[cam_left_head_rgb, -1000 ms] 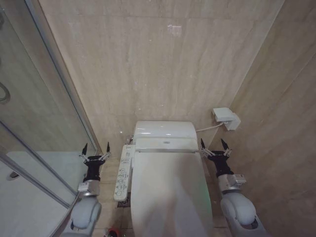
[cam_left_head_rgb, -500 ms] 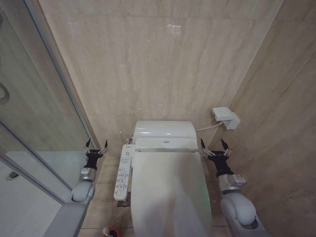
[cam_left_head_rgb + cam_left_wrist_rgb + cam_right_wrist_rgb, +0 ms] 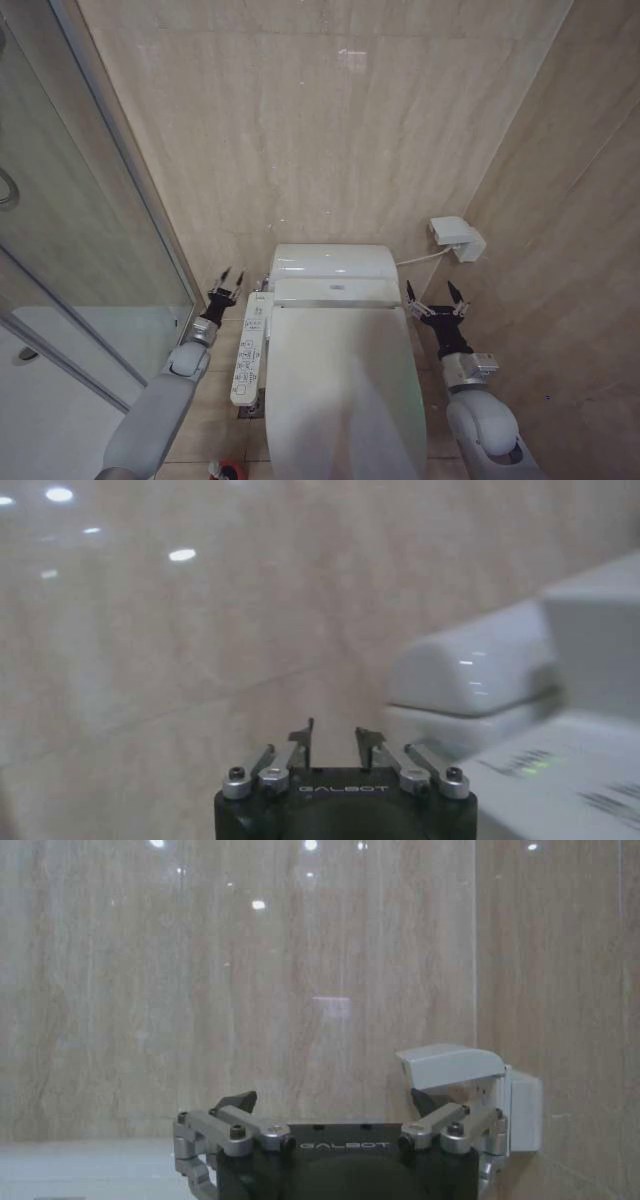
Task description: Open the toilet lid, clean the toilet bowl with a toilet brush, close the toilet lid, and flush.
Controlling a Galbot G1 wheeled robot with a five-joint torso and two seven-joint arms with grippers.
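The toilet lid [image 3: 340,390] is glossy white and lies shut, hiding the toilet bowl beneath it. The long white button panel [image 3: 250,345] runs along the toilet's left side and shows again in the left wrist view as button panel [image 3: 560,776]. My left gripper [image 3: 232,277] reaches forward to the panel's far end, open with a narrow gap and nothing in it; it also shows in its own wrist view as left gripper [image 3: 337,739]. On the toilet's right side hangs my right gripper [image 3: 430,293], wide open and empty. The red holder cup [image 3: 228,470] of the toilet brush peeks in at the bottom edge.
Shower glass [image 3: 90,230] and the white shower tray [image 3: 50,400] close off the left. Tiled walls stand behind and to the right. A white wall box [image 3: 458,238] with a cable sits just above the right gripper. The toilet's rear housing [image 3: 335,265] backs onto the wall.
My left arm has stretched forward and inward, from beside the shower glass to the far end of the button panel, and its fingers have narrowed. The right arm has not moved.
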